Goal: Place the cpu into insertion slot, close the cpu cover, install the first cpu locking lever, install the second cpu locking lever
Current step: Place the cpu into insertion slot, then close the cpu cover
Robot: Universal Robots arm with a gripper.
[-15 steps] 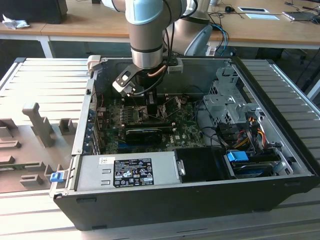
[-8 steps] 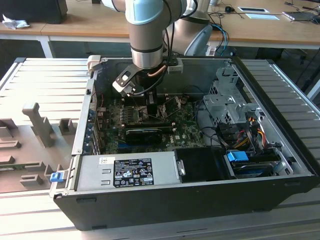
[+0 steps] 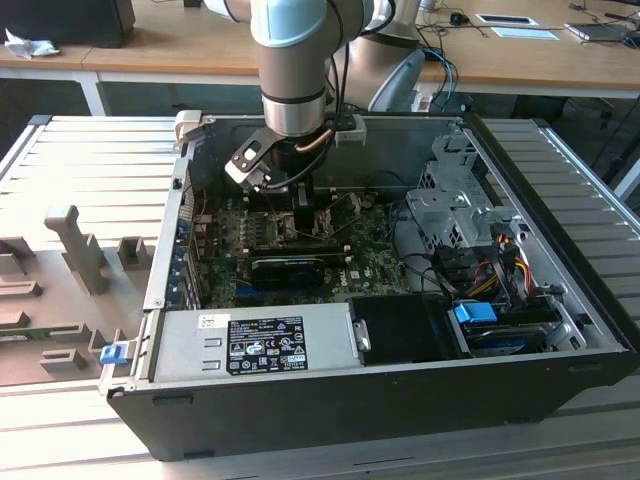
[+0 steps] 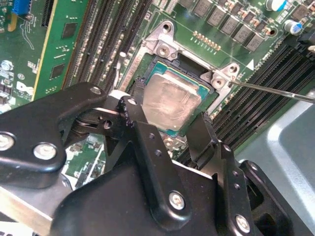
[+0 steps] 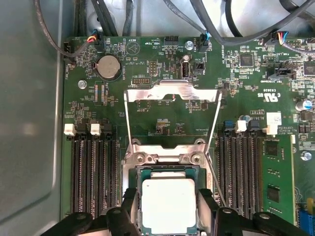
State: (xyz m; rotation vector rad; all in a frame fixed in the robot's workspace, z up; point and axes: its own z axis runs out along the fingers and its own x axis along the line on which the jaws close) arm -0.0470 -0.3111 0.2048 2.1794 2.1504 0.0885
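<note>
The cpu point(image 5: 167, 211) point(image 4: 173, 94), a small square chip with a pale silvery face, lies flat within the black frame of the insertion slot point(image 5: 167, 170) point(image 4: 191, 63) on the green motherboard point(image 3: 372, 268). My gripper point(image 5: 167, 194) point(image 4: 166, 110) point(image 3: 290, 212) reaches down over it. Its black fingers point(image 5: 130, 196) point(image 4: 134, 104) stand open on either side of the chip. The cpu cover point(image 5: 172, 92), a thin silver frame, stands swung open beyond the slot. A thin wire locking lever point(image 4: 275, 91) point(image 5: 216, 184) sticks out free beside the socket.
Black memory slots point(image 5: 91, 167) flank the socket on both sides. In the exterior view a long black card point(image 3: 290, 265) lies just in front of the gripper. The grey power-supply box point(image 3: 250, 340), a drive cage point(image 3: 455, 200) and the case walls point(image 3: 520, 170) hem in the board.
</note>
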